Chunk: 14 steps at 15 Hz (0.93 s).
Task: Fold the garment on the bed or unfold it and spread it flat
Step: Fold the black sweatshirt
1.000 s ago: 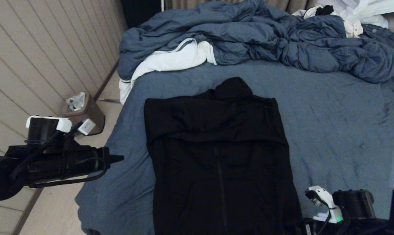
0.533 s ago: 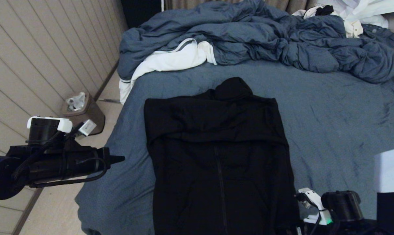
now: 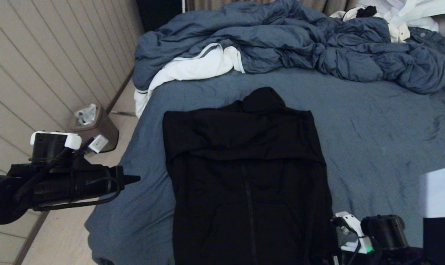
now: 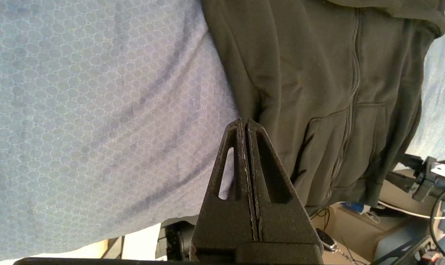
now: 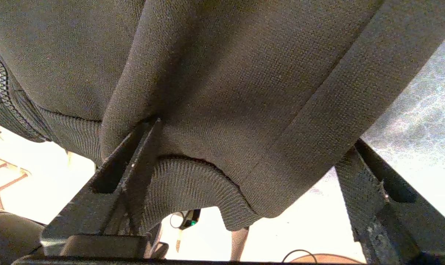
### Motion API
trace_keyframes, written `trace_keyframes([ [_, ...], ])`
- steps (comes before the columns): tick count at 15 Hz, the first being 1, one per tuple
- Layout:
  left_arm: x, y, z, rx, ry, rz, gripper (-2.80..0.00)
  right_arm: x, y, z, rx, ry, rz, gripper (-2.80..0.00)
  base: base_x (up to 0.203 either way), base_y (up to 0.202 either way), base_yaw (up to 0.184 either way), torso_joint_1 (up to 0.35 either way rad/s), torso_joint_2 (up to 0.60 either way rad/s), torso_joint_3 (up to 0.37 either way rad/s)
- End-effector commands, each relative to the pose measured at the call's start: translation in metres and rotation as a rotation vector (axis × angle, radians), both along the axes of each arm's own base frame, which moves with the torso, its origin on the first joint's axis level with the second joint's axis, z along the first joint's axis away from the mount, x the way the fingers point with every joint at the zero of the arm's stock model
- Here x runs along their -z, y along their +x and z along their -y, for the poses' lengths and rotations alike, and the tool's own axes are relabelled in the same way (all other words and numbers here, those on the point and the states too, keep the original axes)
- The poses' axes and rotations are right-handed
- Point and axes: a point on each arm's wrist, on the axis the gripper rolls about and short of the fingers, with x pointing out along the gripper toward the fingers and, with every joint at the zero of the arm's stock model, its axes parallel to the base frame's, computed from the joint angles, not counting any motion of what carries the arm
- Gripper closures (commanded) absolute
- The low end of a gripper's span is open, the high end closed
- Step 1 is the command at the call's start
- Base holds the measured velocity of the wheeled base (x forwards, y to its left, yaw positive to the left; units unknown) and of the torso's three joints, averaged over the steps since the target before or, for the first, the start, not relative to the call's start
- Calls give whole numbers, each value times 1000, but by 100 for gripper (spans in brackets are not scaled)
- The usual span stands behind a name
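Ribbed hem fabric of the garment [image 5: 222,92] is draping between the widely spread fingers of the right gripper [image 5: 252,184], one finger [image 5: 112,180] tucking under a fold at the hem's right corner and the other standing just clear of the cloth beside the sheet; nothing is being pinched. In the head view this gripper is sitting at the near edge of the bed [image 3: 373,121], mostly cut off by the frame, so only its wrist housing is showing. Off the bed's left side, the left gripper [image 4: 246,127] is hanging with its fingers pressed together on nothing, pointing toward the garment's left edge. The garment [image 3: 244,176] is lying front up on the sheet, its long axis running from the near edge away from the robot, the zipper running along that axis, the hood pointing at the far end, the sleeves seemingly folded across the chest; its black folds are hard to separate. Beyond the hood, a rumpled duvet [image 3: 300,44] is piling across the far side of the bed.
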Motion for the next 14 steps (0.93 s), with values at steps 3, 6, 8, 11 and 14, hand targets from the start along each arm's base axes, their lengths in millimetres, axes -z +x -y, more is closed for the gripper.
trace_keyframes([
  [3,3,2,0,0,-2,-11,0,-7,-1,-6,-35,8,35,-280,0,0,0,0,0,0],
  [6,4,2,-2,-5,-2,-12,0,-5,-2,-11,-58,11,27,-280,0,0,0,0,0,0],
  [8,3,2,-2,-5,-2,-11,0,-6,-1,-11,-54,11,28,-280,0,0,0,0,0,0],
  [11,4,2,-2,-4,-3,-15,0,-6,-1,-10,-40,18,26,-280,0,0,0,0,0,0],
  [14,5,3,-1,-4,-2,-19,0,-9,-1,-10,-40,20,38,-280,0,0,0,0,0,0],
])
